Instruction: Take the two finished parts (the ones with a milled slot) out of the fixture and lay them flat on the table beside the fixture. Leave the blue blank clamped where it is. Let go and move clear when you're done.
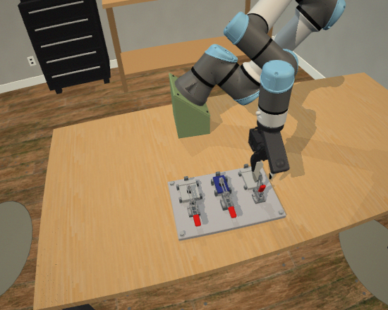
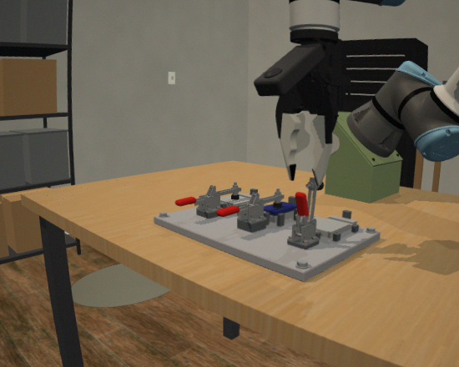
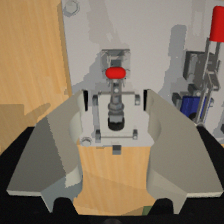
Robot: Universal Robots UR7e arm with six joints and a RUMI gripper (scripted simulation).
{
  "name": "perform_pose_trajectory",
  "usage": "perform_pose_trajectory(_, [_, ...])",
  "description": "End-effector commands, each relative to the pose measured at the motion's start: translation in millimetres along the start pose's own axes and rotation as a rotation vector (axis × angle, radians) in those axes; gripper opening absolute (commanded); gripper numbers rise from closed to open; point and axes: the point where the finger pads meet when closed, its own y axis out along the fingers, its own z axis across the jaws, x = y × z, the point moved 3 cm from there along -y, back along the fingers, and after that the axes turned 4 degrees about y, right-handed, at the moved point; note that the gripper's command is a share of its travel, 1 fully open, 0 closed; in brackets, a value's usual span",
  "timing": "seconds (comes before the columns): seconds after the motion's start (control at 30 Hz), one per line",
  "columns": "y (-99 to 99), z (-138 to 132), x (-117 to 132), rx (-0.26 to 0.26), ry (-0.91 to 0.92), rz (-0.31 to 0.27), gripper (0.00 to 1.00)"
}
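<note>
The grey fixture plate point(image 1: 231, 227) point(image 2: 235, 242) lies on the table with three toggle clamps. A pale slotted part point(image 1: 187, 194) sits clamped at the left. The blue blank point(image 1: 218, 184) point(image 2: 279, 208) point(image 3: 189, 106) is clamped in the middle. The second pale part point(image 1: 249, 180) point(image 2: 333, 225) point(image 3: 87, 131) sits at the right. Its clamp stands upright, with the red handle point(image 1: 262, 188) point(image 2: 301, 203) point(image 3: 116, 73) raised and the arm off the part. My gripper point(image 1: 264, 175) point(image 2: 304, 178) point(image 3: 115, 91) is open and empty, hanging just above this raised clamp, fingers either side of its top.
The left and middle clamps lie closed with red handles point(image 1: 197, 220) point(image 1: 232, 212) pointing at the table's front. A green wedge block point(image 1: 192, 116) point(image 2: 360, 175) stands behind the fixture. Bare table top point(image 1: 104, 176) lies left and right of the plate.
</note>
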Motion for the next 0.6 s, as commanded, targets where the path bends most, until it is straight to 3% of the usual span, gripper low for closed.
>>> perform_pose_trajectory(0.0, [-0.6, 0.1, -0.3, 0.0, 0.0, 0.001, 0.28])
perform_pose_trajectory(0.33, [-0.5, 0.1, -0.3, 0.0, 0.0, 0.001, 0.28])
perform_pose_trajectory(0.37, [-0.5, 0.1, -0.3, 0.0, 0.0, 0.001, 0.59])
perform_pose_trajectory(0.57, [-0.3, 0.1, -0.3, 0.0, 0.0, 0.001, 0.59])
